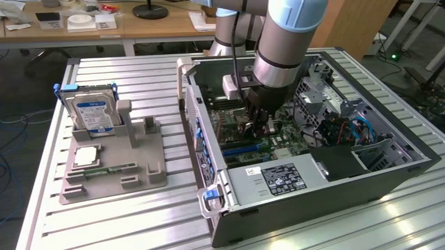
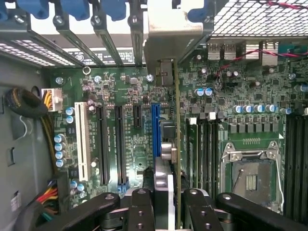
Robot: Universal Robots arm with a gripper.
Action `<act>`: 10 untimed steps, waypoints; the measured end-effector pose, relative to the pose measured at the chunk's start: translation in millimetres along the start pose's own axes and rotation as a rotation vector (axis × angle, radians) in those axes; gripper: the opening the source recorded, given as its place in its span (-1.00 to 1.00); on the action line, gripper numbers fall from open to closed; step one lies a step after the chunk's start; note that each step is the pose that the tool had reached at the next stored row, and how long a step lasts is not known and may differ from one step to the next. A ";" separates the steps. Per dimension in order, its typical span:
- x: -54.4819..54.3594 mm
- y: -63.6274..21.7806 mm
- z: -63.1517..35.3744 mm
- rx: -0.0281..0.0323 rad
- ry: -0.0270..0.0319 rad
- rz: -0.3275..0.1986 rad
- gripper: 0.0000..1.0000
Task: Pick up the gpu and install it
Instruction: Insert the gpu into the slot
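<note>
Claw (image 2: pixel 169 204) inside open computer case (image 1: pixel 389 174), fingers (image 2: pixel 140 211) closed narrowly on gpu (image 2: pixel 176 144) held edge-on; motherboard (image 2: pixel 125 96) directly below, blue slot (image 2: pixel 155 130) just beside card.

One arm (image 1: pixel 278 47), one open PC case (image 1: pixel 389 172), one gpu (image 2: pixel 176 144), one hard drive (image 1: pixel 94 114), one CPU chip (image 1: pixel 87 155), one grey holder (image 1: pixel 114 179), all on one worktop (image 1: pixel 104 224). Several blue bracket clips (image 2: pixel 77 7) in the case.

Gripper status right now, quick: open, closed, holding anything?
Gripper: jaws closed on the gpu, held edge-on over the motherboard inside the computer case, near the blue slot.
</note>
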State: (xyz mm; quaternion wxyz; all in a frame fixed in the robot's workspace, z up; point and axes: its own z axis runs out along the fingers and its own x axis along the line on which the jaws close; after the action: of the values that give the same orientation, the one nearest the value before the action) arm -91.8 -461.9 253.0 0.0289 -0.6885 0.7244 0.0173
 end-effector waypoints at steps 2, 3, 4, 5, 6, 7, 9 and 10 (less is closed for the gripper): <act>0.2 0.4 2.5 0.0002 0.0021 0.001 -0.44; 0.3 0.4 3.9 0.0003 0.0032 0.001 -0.44; 0.4 0.8 5.2 0.0004 0.0043 0.002 -0.44; 0.5 1.5 6.4 0.0006 0.0059 0.003 -0.44; 0.6 2.1 7.4 0.0007 0.0079 0.004 -0.44; 0.7 2.7 8.2 0.0009 0.0103 0.005 -0.44; 0.8 3.0 9.6 0.0014 0.0196 0.006 -0.44; 0.8 3.1 10.2 0.0017 0.0245 0.007 -0.44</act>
State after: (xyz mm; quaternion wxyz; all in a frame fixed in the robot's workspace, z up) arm -94.8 -461.9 242.8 0.0205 -0.6861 0.7271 0.0084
